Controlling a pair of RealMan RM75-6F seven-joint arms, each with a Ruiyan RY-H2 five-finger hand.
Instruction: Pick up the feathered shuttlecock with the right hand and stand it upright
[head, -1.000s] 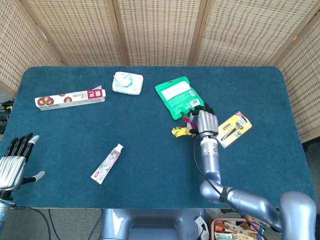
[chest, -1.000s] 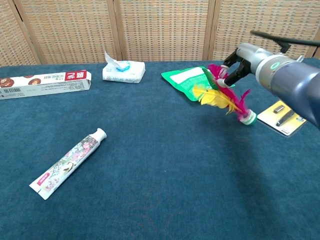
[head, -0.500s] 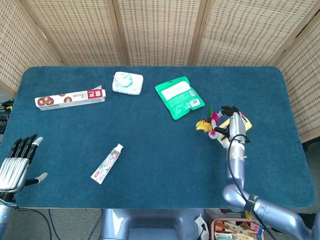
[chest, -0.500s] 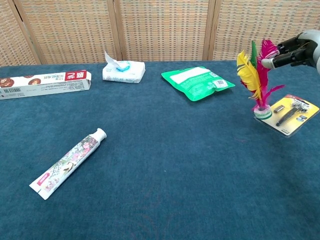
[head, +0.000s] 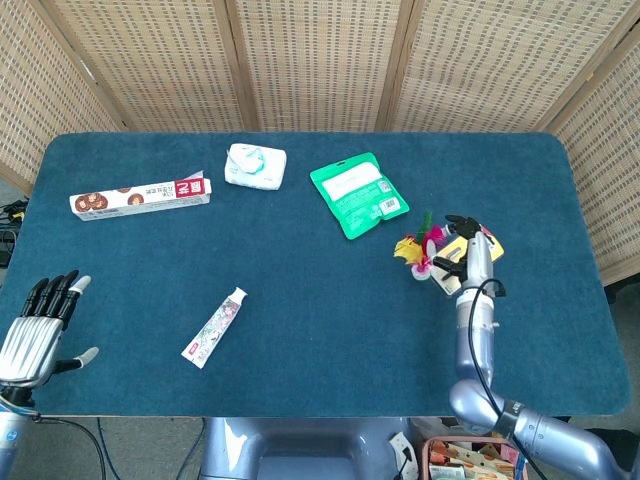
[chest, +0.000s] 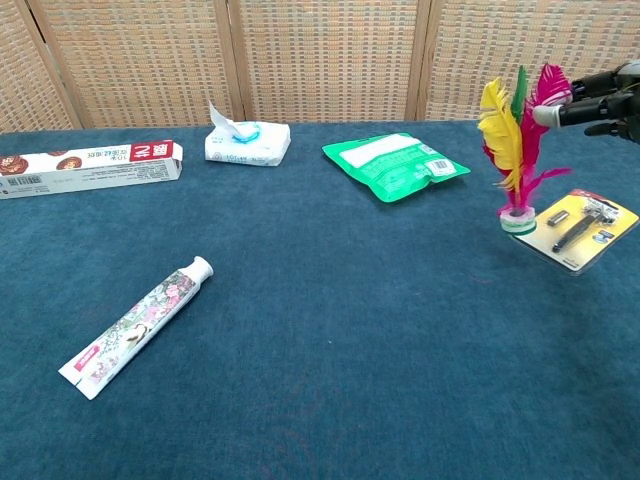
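The feathered shuttlecock (chest: 517, 150) hangs upright over the right part of the table; the right robot hand (head: 468, 249) pinches its feather tips. The left robot hand (head: 40, 322) hangs spread, holding nothing.

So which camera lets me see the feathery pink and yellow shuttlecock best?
The chest view. There the pink, yellow and green feathered shuttlecock is seen side-on, held upright above the table, round base down, feathers fanning upward, with the right hand by the pink feather tips. The head view looks down on it, so it appears only as a small bright clump.
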